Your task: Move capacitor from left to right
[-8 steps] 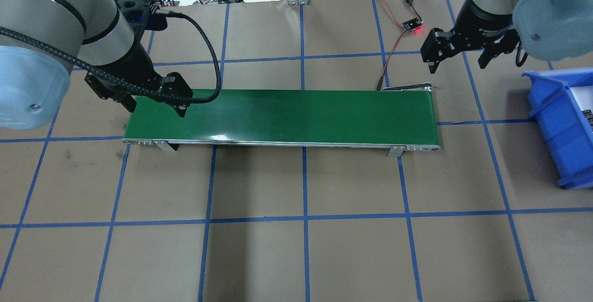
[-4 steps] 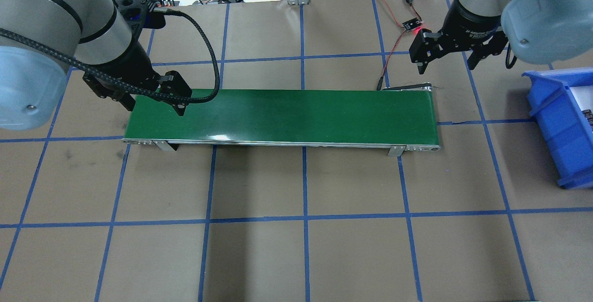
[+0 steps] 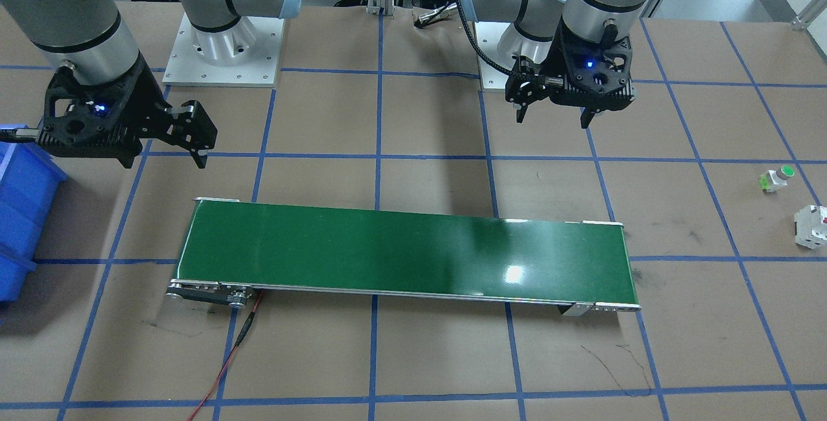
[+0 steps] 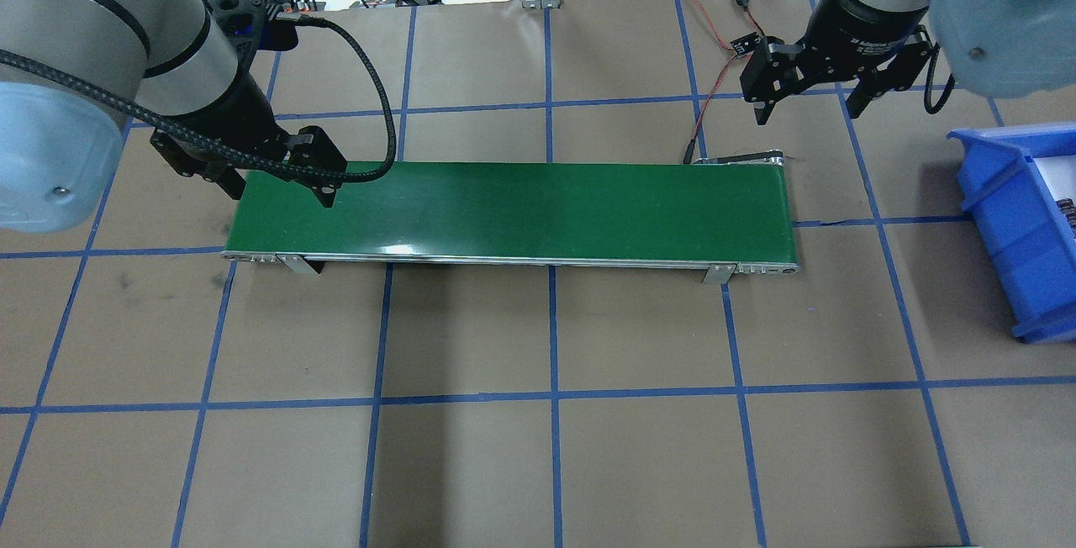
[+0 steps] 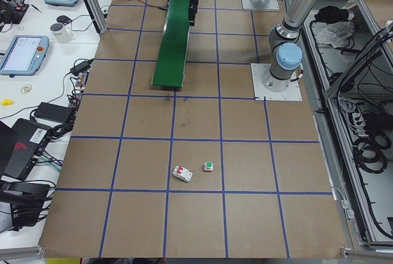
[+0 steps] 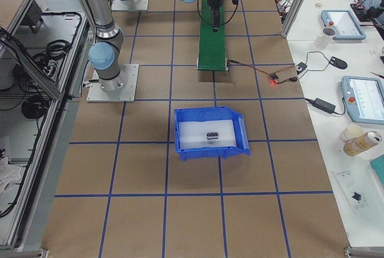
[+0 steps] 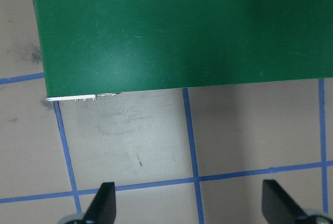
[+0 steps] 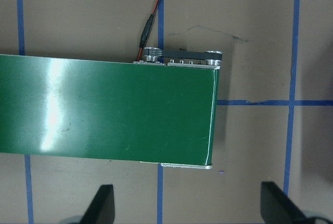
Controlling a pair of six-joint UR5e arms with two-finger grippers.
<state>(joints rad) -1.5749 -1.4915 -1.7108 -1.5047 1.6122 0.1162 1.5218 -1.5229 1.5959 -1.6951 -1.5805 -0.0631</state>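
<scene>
The capacitor (image 6: pixel 212 135), a small dark block, lies inside the blue bin (image 6: pixel 183 131) at the robot's right. A sliver of it shows at the overhead view's right edge (image 4: pixel 1069 216). My left gripper (image 4: pixel 280 191) is open and empty above the left end of the green conveyor belt (image 4: pixel 538 208). It also shows in the front view (image 3: pixel 552 117). My right gripper (image 4: pixel 809 111) is open and empty beyond the belt's right end, left of the bin. It also shows in the front view (image 3: pixel 165 159). Both wrist views show open jaws with nothing between them.
A white button with a green cap (image 3: pixel 777 177) and a white breaker with a red mark (image 3: pixel 813 224) lie on the table at the robot's far left. A small board with a red wire (image 4: pixel 740 45) sits behind the belt's right end.
My right gripper has moved left and a little up, still open. My left gripper has barely shifted.
</scene>
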